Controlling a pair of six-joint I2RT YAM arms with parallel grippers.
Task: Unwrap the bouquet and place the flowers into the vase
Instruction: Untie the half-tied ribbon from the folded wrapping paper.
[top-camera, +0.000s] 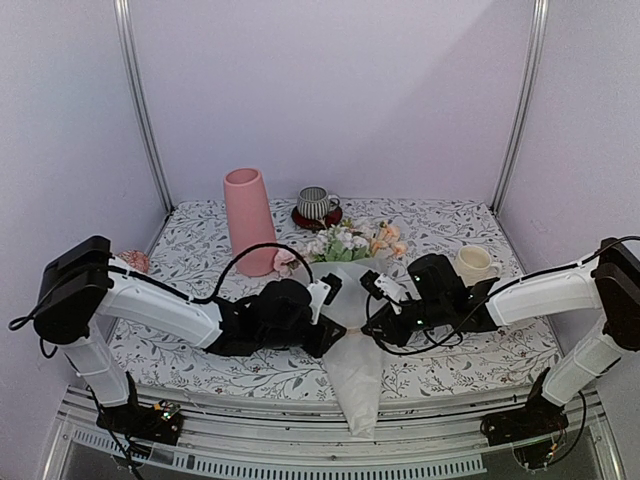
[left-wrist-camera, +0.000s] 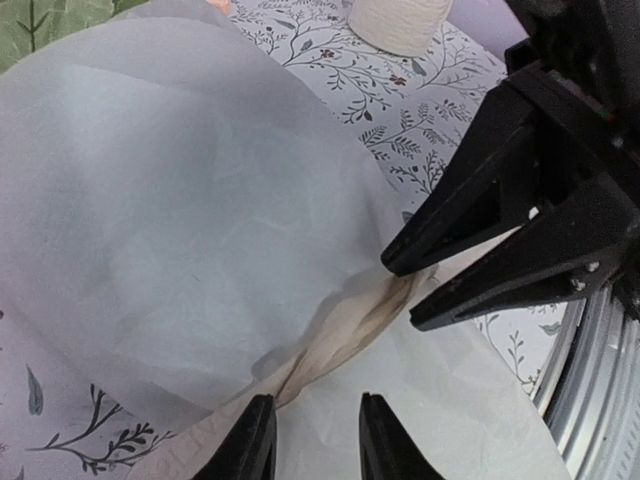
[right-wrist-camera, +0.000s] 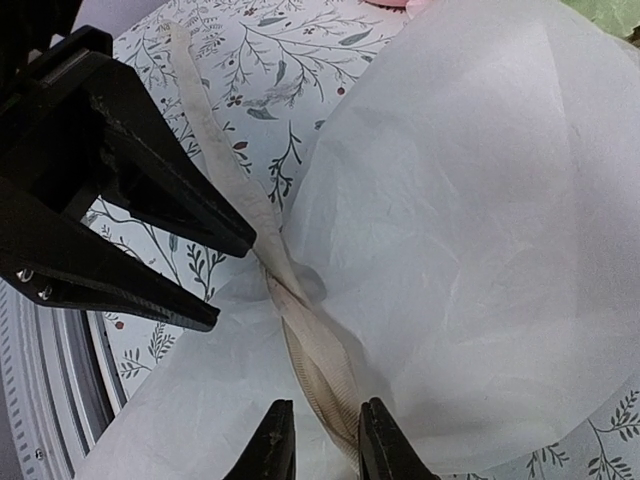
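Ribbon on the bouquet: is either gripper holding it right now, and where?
The right gripper is part open at the cream ribbon, not pinching it yet, just beside the knot at the waist of the bouquet. The left gripper is open, holding nothing.

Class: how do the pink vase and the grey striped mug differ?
The tall matte pink vase is plain, handleless; the grey striped mug has a handle. The vase is far taller than the mug. The mug sits on a red coaster; the vase doesn't. Both stand upright.

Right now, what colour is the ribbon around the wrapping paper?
Cream ribbon, clearest in the right wrist view.
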